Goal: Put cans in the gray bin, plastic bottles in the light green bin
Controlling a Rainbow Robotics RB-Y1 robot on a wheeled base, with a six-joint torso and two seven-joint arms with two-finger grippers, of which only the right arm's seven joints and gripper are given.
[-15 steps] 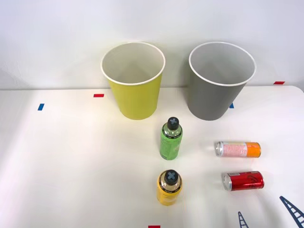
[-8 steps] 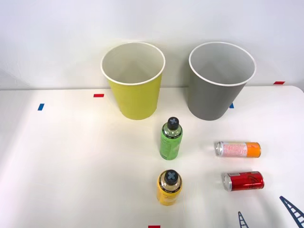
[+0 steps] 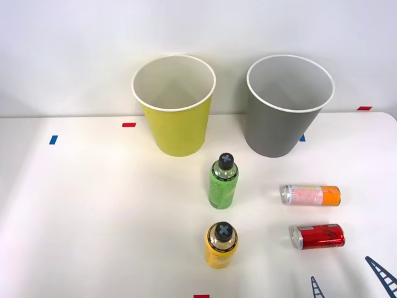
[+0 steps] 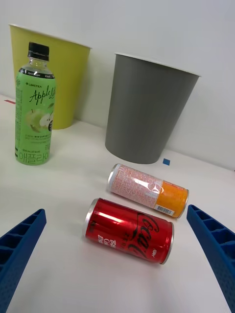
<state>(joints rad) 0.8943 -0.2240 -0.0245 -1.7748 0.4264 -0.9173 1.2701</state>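
- Lying on their sides near the tabletop's right edge, your two cans sit close together but apart: the red can [image 3: 317, 236] nearer the front edge, the pink can [image 3: 310, 195] with its orange end just behind it, both with silver ends turned toward the tabletop's middle.
- In the wrist view you see the red can [image 4: 129, 230] closest to the camera and the pink can [image 4: 148, 190] just beyond it, a thin strip of tabletop between them.
- Your right gripper [image 3: 350, 282] hangs over the front right corner with its blue ribbed fingers [image 4: 19, 244] spread wide, holding nothing; the red can lies between the two fingers' lines but ahead of them, untouched.
- The green bottle [image 3: 223, 181] stands upright near the tabletop's middle, black cap up; the wrist view shows its apple label [image 4: 34, 107].
- The yellow bottle [image 3: 221, 244] stands upright nearer the front edge, in line with the green one and well apart from it.
- The gray bin [image 3: 284, 105] stands upright at the back edge, right of centre, behind the pink can.
- The light green bin [image 3: 175, 103] stands upright at the back edge, beside the gray bin but apart from it; both bins look empty.
- The white tabletop [image 3: 93, 211] carries small red and blue tape marks [image 3: 129, 125] along its back part.
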